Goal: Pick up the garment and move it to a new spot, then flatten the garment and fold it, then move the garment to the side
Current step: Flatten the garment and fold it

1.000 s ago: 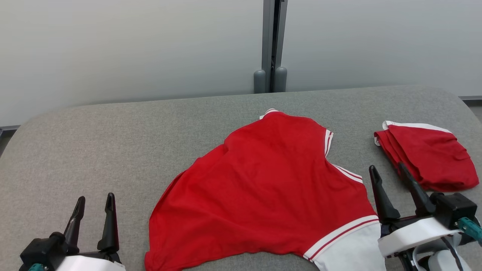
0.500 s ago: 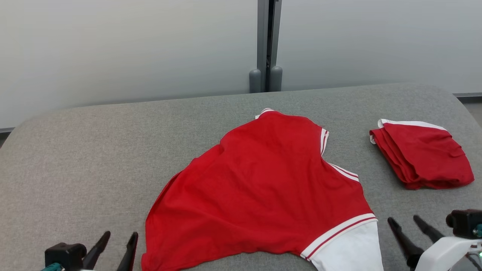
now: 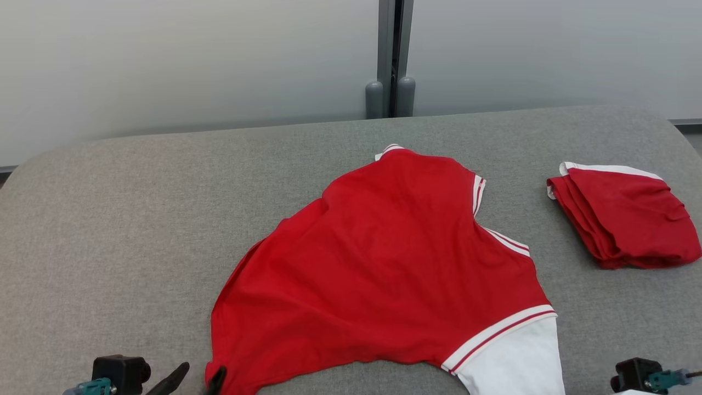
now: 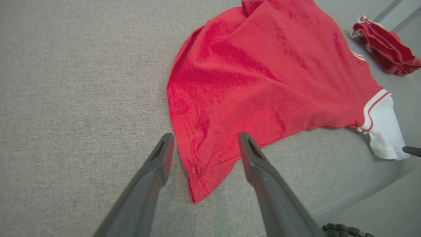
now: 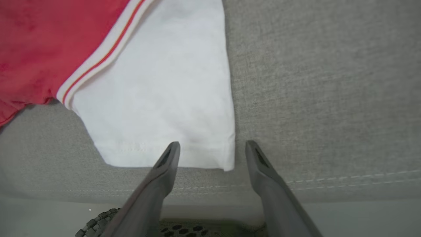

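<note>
Both arms are pulling back and dropping toward the near edge. The left gripper [image 4: 204, 136], jaws wide apart, is now straddling the near-left hem corner of the red shirt [image 3: 384, 263]. The right gripper [image 5: 212, 144], also spread wide, is lining up on the white sleeve [image 5: 158, 98] corner. The shirt is lying rumpled mid grey cushion [image 3: 137, 219], nothing gripped. A two-corner grab is probably coming.

The garment [image 3: 384, 263] was solid red, with a plain white sleeve [image 3: 515, 367] joined through a white band [image 3: 496, 336] carrying one thin red stripe; the same white-and-red trim [image 3: 477, 195] recurred at its far edge. The folded garment [image 3: 630, 219] was red with a white border, and the cloth surface [image 3: 137, 219] was heathered grey. The left gripper [image 4: 205, 135] and right gripper [image 5: 212, 143] had matt dark grey fingers [image 4: 148, 177].
</note>
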